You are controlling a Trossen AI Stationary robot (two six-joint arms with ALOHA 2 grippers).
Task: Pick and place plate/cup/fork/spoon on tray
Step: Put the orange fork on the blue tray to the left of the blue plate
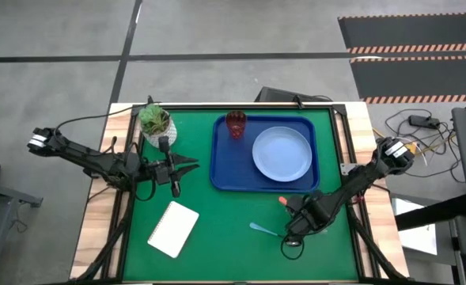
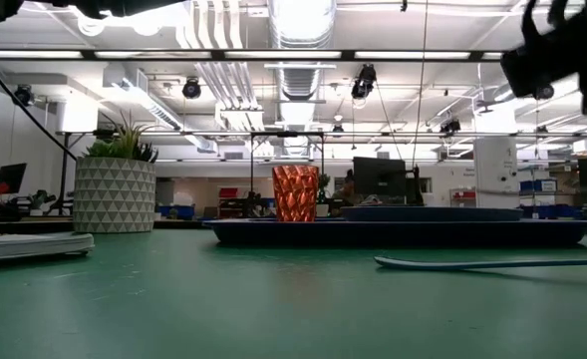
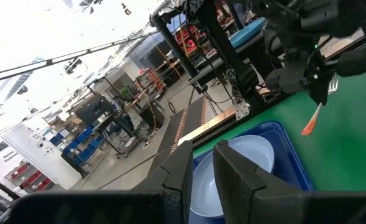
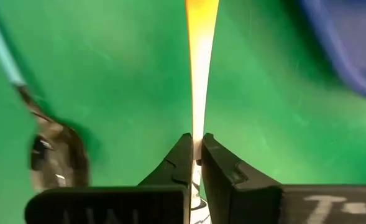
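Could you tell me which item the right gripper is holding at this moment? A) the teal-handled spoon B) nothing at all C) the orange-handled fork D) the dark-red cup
C: in the right wrist view the right gripper is shut on the fork with its orange handle running out between the fingers, while the spoon lies apart on the green mat and the cup stands on the tray.

Glossy, seemingly metal spoon (image 4: 55, 155) bowl
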